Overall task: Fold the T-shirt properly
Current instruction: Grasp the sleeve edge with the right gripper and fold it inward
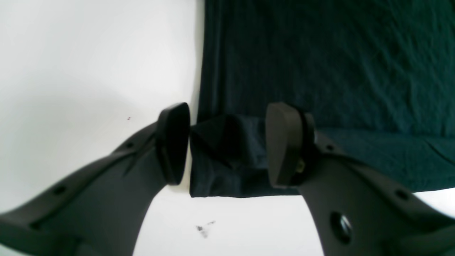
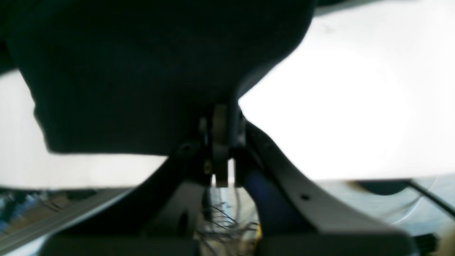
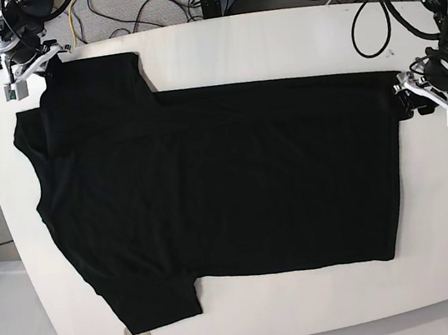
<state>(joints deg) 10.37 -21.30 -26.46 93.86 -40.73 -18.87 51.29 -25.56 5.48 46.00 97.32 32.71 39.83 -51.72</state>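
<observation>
The T-shirt [image 3: 219, 189] is spread flat on the white counter [image 3: 272, 38], its sleeve corner pinched in the closed right end effector [image 2: 222, 142] while the left end effector [image 1: 227, 145], parted about a bunched hem corner, is best closed before both corners are lifted together.

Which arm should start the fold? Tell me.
Right, probably. The right gripper is shut on the T-shirt sleeve; the left gripper only straddles the hem corner, open.
</observation>
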